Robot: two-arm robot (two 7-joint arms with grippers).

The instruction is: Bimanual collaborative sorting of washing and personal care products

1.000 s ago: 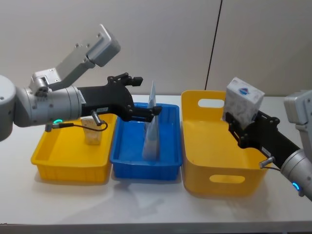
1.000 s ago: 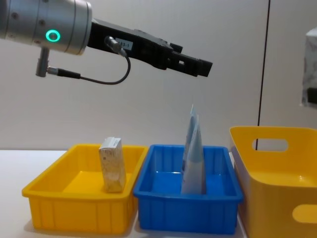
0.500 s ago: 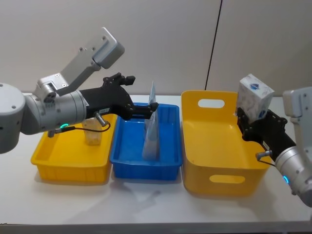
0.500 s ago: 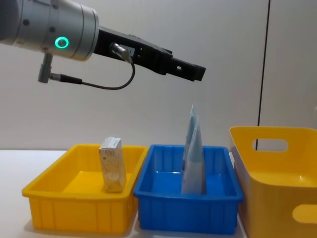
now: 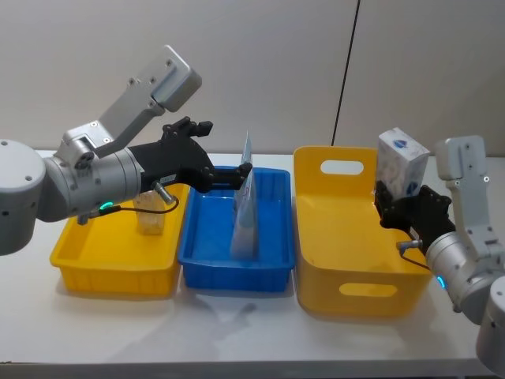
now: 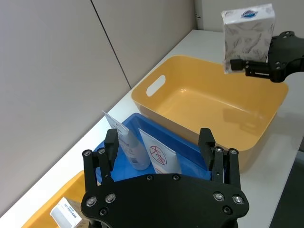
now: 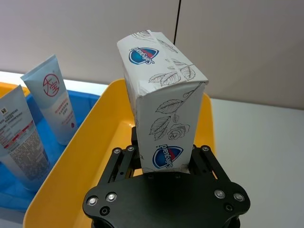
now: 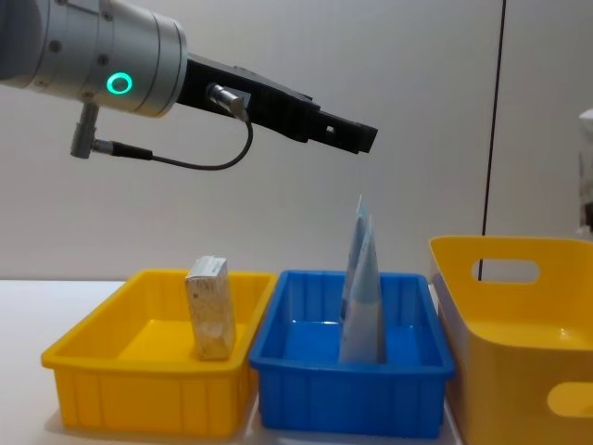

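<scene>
A white table (image 5: 237,332) stands against a plain pale wall (image 5: 276,63). A thin dark line (image 5: 346,71) runs down the wall at twelve o'clock, though whether it is a cable or a seam cannot be told. Three containers sit in a row on the table. A low yellow tray (image 5: 75,264) is at nine o'clock, a blue tray (image 5: 229,272) is in the middle, and a deeper yellow bin (image 5: 347,288) with handle slots is at three o'clock. Neighbouring containers sit just beside each other. A beige box (image 8: 210,306) stands upright in the yellow tray. In the blue tray a cream tube (image 7: 51,104) with a red-blue mark and a pale blue tube (image 7: 19,137) stand side by side, tapered ends up. The left gripper (image 6: 158,137) hangs over the blue tray above the tubes, its fingers spread wide with nothing between them. The right gripper (image 5: 397,207) is clamped on the lower part of the white cube pack (image 5: 402,162). It holds the pack upright in the air above the bin's three o'clock rim, the blue oval logo facing up.
</scene>
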